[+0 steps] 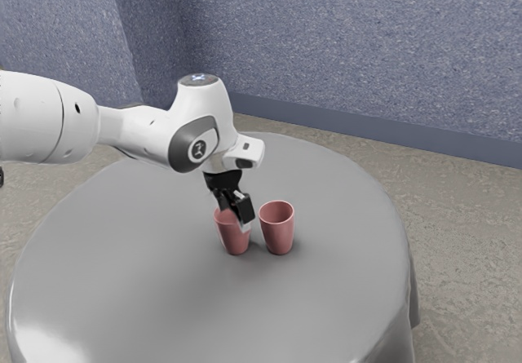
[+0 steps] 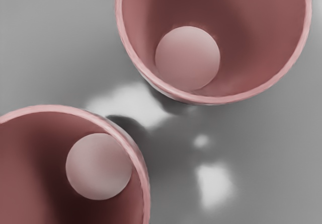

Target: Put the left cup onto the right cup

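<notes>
While your gripper (image 1: 235, 212) hangs low over the pair of cups, its black tip sits right at the rim of the left cup (image 1: 231, 239), on the side facing the other cup. From the exterior view you cannot tell whether it is spread, pressed together, or pinching the cup's wall; the dark parts overlap the rim too closely to read.

The left cup stands upright on the surface (image 1: 122, 281), pink and mouth up. The right cup (image 1: 277, 228) is at its 3 o'clock in the exterior view, also upright and the same pink. The two stand just beside each other with a narrow gap, not touching and not stacked.

Your wrist view looks straight down into both open mouths. The cup lying closer under the hand (image 2: 95, 166) is probably the left one, though that is a fair guess from its nearness alone. The other cup (image 2: 187, 58) lies across a strip of grey surface (image 2: 50, 48), with pale highlights and a dark shadow in between. Each cup shows a round, lighter floor inside.

The white arm (image 1: 122, 130) comes in from about 9 o'clock in the exterior view and bends down to the cups. The surface is round and grey. Behind it run a blue-grey wall (image 1: 367, 37) and a speckled floor (image 1: 465, 216).
</notes>
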You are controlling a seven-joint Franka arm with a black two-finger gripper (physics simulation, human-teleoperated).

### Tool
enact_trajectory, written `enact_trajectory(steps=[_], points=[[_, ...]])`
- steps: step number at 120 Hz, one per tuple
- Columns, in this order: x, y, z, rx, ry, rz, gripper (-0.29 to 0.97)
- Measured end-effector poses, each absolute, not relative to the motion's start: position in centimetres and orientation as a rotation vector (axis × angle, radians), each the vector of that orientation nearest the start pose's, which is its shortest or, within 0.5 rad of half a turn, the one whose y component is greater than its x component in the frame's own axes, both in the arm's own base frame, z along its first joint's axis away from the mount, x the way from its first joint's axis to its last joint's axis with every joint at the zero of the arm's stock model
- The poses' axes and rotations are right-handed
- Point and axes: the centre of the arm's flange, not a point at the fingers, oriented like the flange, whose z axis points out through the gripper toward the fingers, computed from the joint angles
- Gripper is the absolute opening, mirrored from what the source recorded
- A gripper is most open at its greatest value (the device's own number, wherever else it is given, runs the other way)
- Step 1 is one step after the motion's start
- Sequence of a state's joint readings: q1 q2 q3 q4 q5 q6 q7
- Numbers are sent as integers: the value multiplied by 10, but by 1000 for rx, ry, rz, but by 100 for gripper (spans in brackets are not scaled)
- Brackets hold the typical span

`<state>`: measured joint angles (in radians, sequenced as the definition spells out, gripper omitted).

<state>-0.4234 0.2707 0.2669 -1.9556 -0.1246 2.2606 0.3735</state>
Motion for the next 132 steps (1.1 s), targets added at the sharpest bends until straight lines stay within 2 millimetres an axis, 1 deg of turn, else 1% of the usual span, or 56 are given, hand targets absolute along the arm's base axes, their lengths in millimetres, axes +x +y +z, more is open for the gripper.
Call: enact_trajectory(steps=[48,115,132], points=[[604,-105,328,-3083,729,-32,66],[606,-106,310,-3067,752,8,64],[609,-108,309,-3055,780,4,63]])
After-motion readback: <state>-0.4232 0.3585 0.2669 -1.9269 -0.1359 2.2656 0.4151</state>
